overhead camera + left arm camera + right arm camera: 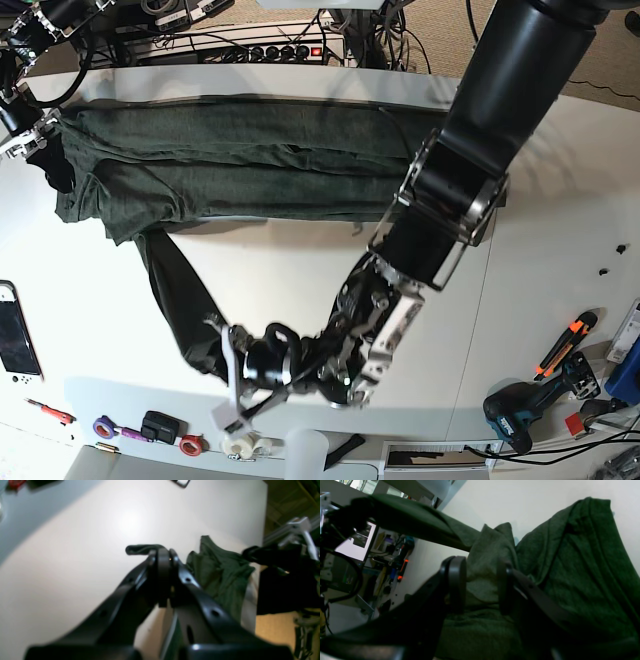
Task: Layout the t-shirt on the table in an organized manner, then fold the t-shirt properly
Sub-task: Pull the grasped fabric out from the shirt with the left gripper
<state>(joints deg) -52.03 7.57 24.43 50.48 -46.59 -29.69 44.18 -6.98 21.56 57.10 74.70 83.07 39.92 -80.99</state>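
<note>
White surface [300, 290] carries the t-shirt [240, 160] toward twelve o'clock; left pincer [163, 555] pinches its fabric, right pincer [480, 585] stands spread around a fold.

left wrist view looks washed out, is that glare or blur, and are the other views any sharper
Left wrist view: a bright glare patch on the table, and the close left tool is soft and blurred. Right wrist view: dim, the right tool out of focus, the t-shirt weave fairly crisp. Base view: evenly lit and sharpest.
</note>
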